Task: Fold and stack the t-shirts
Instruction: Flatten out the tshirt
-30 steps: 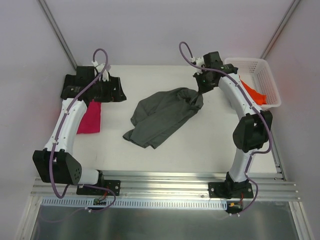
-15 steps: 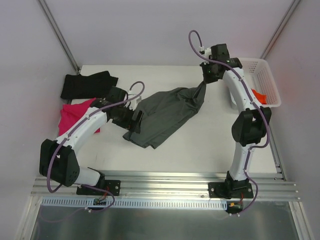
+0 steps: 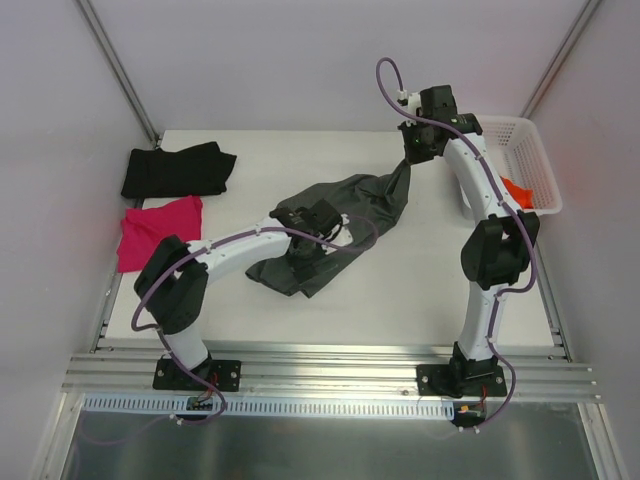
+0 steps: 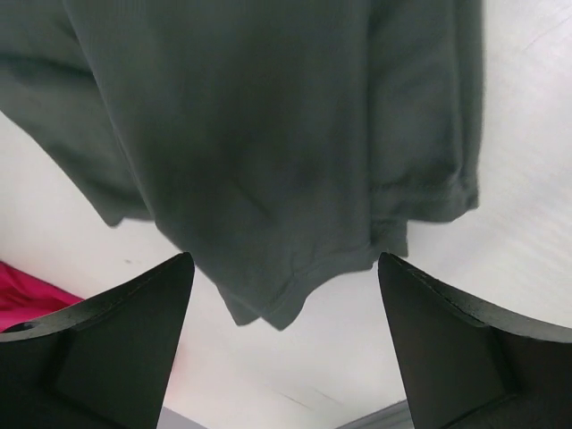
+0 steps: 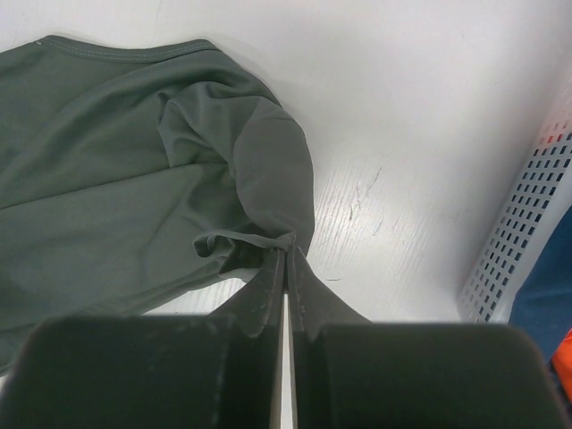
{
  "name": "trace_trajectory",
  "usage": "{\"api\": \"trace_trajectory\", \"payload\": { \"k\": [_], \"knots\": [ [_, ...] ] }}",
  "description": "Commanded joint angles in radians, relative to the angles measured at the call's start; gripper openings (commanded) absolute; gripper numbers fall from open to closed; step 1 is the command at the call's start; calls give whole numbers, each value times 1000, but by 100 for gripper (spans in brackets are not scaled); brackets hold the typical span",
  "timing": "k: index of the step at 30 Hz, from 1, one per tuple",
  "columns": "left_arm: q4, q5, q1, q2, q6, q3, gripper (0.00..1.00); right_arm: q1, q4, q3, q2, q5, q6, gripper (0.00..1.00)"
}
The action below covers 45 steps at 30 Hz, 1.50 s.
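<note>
Right wrist view: the right jaws are pressed together on a bunched fold of the dark grey t-shirt (image 5: 107, 161). The cloth is pinched at their very tips and fans away to the left over the bench (image 5: 420, 107). Seen from above, that pinched end is drawn up off the bench toward the far right corner, and the rest of the shirt trails crumpled back to the middle.

The left jaws stand spread wide over the shirt's near end. Its hemmed corner shows between the two fingers, gripped by neither; whether they touch the cloth I cannot tell.

Further out, a magenta t-shirt (image 3: 155, 230) lies by the left edge and a black t-shirt (image 3: 175, 170) at the far left corner. A white basket (image 3: 520, 140) at the far right corner holds an orange t-shirt (image 3: 512, 187).
</note>
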Motion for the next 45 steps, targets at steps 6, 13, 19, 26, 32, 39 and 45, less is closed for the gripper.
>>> {"api": "trace_trajectory", "payload": {
  "k": [6, 13, 19, 26, 32, 39, 45],
  "knots": [
    [-50, -37, -96, 53, -43, 121, 82, 5, 12, 10, -52, 6, -7, 1],
    [-69, 28, -130, 51, -77, 71, 74, 4, 11, -2, -57, 12, -9, 1],
    [-109, 113, -161, 83, -114, 75, 70, 4, 11, -24, -58, 18, -13, 1],
    [-130, 184, -194, 109, -145, 61, 65, 5, 11, -38, -67, 23, -18, 1],
    [-132, 236, -196, 126, -163, 44, 65, 11, 14, -44, -67, 32, -26, 1],
    [-130, 264, -197, 169, -171, 44, 63, 14, 14, -47, -61, 32, -30, 1],
    [-127, 255, -197, 192, -175, 66, 63, 14, 17, -47, -58, 27, -29, 1]
  ]
}}
